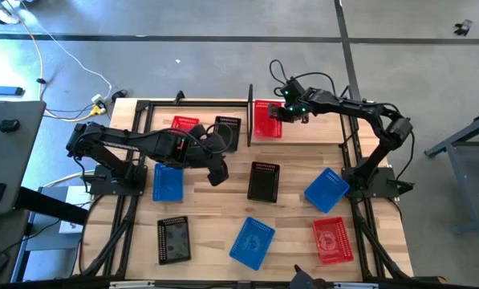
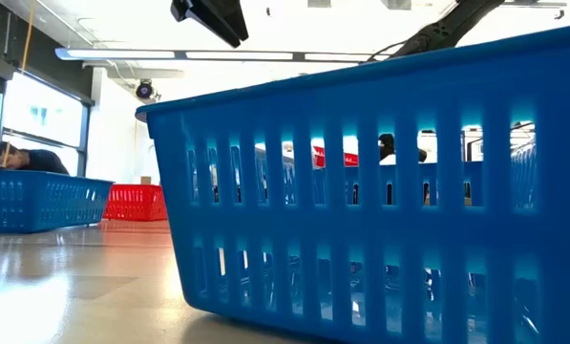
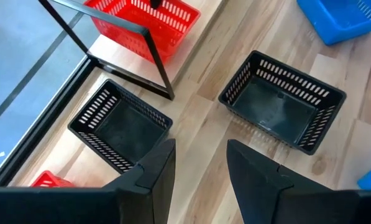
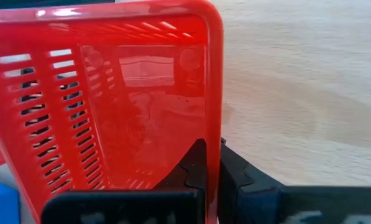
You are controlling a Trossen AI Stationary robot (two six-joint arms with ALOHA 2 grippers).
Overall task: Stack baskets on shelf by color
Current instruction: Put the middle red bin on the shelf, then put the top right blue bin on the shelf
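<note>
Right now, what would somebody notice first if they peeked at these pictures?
Probably the right claw pinching the wall of a red basket on the shelf's wooden floor at the back. Next, the left claw, open above two black baskets, and the colourful baskets scattered over the table.

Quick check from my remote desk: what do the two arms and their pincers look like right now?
Both arms are dark and jointed. The left pincer has two flat black fingers with angled tips. The right pincer has black fingers with notched inner edges. Green lights glow and a black cable loops near the right wrist in the high view.
</note>
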